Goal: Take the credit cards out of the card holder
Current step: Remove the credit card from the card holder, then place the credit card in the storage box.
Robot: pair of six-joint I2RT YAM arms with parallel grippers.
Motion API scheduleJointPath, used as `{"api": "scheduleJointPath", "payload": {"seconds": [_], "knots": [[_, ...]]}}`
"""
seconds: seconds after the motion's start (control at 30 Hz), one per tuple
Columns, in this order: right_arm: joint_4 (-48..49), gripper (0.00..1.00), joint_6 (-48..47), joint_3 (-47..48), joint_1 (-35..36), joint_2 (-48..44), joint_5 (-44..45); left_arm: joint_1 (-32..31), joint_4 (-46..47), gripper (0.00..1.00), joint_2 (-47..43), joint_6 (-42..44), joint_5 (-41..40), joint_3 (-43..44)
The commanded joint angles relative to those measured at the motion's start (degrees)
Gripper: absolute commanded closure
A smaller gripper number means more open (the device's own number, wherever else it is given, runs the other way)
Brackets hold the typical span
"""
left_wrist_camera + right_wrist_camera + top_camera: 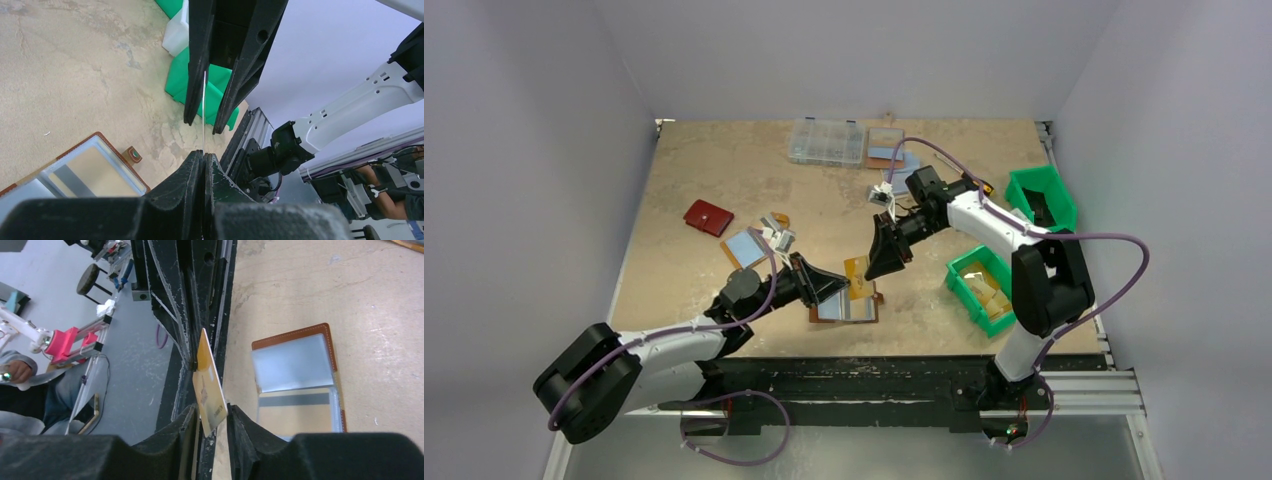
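Note:
The brown card holder (849, 308) lies open on the table near the front edge, its clear sleeves up (300, 375) (90, 172). One sleeve holds a gold card with a dark stripe (297, 412). My left gripper (836, 285) (205, 155) is shut on one end of a gold-orange credit card (856, 272) held above the holder. In the left wrist view this card is a thin edge-on line (204, 110). My right gripper (879, 270) (212, 412) straddles the card's other end (207, 385). Its jaws stand apart, with the card tilted between them.
Two green bins stand at the right, one near (982, 290) and one farther back (1042, 197). A dark red wallet (708, 217) and another open holder with a blue card (746, 247) lie at the left. A clear compartment box (826, 141) sits at the back.

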Motion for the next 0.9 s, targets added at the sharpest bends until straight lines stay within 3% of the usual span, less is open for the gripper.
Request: {"api": "scheduleJointPath", "payload": {"seconds": [0.0,0.07,0.17,0.23,0.3,0.4,0.5,0.63,0.87], "knots": [[1.02,0.69,1.36,0.51,0.43,0.12,-4.38,-0.68,4.17,1.00,0.75,1.07,-0.43,2.46],[1.83,0.76,1.91,0.59,0.43,0.08,-6.31,-0.68,4.17,1.00,1.02,1.08,-0.44,2.56],[1.86,0.96,2.43,0.82,0.43,-0.04,-6.34,-0.77,4.10,1.00,1.41,0.94,-0.66,2.70],[0.76,1.00,1.42,1.20,0.41,-0.20,-4.89,-0.76,2.73,1.00,1.38,0.98,-1.43,3.09],[-2.87,1.00,-2.36,2.59,0.43,-0.28,-1.90,-0.71,-2.37,0.87,0.49,1.89,-2.40,4.17],[-12.90,1.00,-14.09,6.05,0.28,-0.76,5.31,-0.72,-14.01,0.58,-3.86,5.76,-6.32,6.99],[-18.76,1.00,-22.45,7.29,-1.33,-3.21,9.82,-0.69,-26.67,0.40,-9.89,10.66,-11.97,10.27],[-20.27,1.00,-24.58,5.75,-7.45,-9.78,13.45,-0.69,-42.82,0.04,-18.19,13.93,-22.87,15.27],[-31.40,1.00,-30.50,5.96,-19.89,-15.10,21.70,-0.60,-61.54,0.00,-22.00,24.98,-27.25,24.64]]}}
